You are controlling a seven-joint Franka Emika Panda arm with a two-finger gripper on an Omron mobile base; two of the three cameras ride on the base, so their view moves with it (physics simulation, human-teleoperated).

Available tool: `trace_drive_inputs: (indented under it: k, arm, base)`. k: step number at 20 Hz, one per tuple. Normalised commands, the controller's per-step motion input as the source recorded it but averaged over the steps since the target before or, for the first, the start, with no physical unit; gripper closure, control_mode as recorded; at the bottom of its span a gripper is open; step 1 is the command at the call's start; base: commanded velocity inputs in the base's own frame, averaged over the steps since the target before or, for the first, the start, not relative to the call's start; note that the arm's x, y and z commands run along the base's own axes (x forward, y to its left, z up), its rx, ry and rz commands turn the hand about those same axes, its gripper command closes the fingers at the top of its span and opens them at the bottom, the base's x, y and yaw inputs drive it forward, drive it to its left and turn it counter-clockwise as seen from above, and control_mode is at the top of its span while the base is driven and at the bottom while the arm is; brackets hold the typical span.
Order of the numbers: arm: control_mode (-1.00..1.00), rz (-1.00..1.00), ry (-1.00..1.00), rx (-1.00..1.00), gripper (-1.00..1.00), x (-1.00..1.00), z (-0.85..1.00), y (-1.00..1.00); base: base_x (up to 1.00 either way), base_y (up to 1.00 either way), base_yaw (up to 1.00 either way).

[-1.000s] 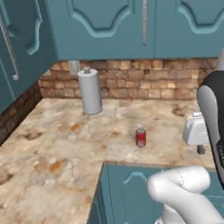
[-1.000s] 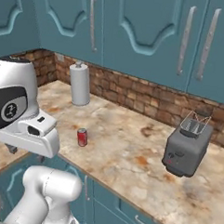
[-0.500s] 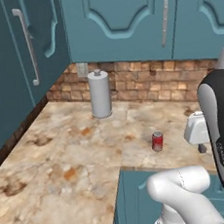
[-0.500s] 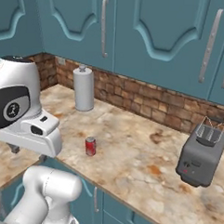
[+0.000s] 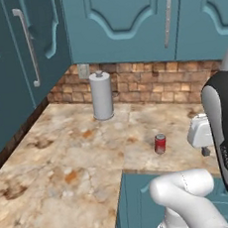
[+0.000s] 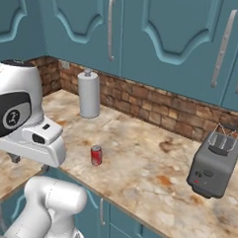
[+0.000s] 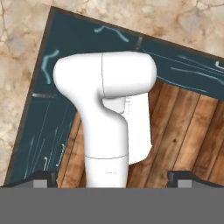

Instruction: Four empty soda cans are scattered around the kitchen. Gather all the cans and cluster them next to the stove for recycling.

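One red soda can [image 5: 160,144] with a silver top stands upright on the marble counter [image 5: 65,156], close to the front edge by the inner corner; it is the soda can [image 6: 96,155] in the right base view too. My gripper [image 7: 113,178] hangs off the counter, above the floor, open with nothing between its fingertips [image 7: 46,177]. In the left base view my white hand [image 5: 199,131] is to the right of the can and apart from it. The stove is out of view.
A paper towel roll [image 5: 102,96] stands at the brick back wall. A grey toaster [image 6: 215,165] sits on the counter to the right. Teal wall cabinets [image 6: 160,34] hang overhead. Teal cabinet fronts [image 7: 48,127] and wooden floor [image 7: 188,131] lie below the hand.
The whole picture has shifted in both base views, so the base has driven; the can and towel roll look nearer and larger. The gripper stays open.
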Motion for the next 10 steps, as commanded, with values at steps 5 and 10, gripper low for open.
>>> trace_drive_inputs:
  k: [5,10]
  arm:
    - [-1.00,0.00,0.00,0.00,-1.00,0.00,0.00,0.00]
    - [-1.00,0.00,0.00,0.01,-1.00,0.70,-0.13,0.04]
  base:
    - [0.00,0.00,0.00]
    - [0.00,0.00,0.00]
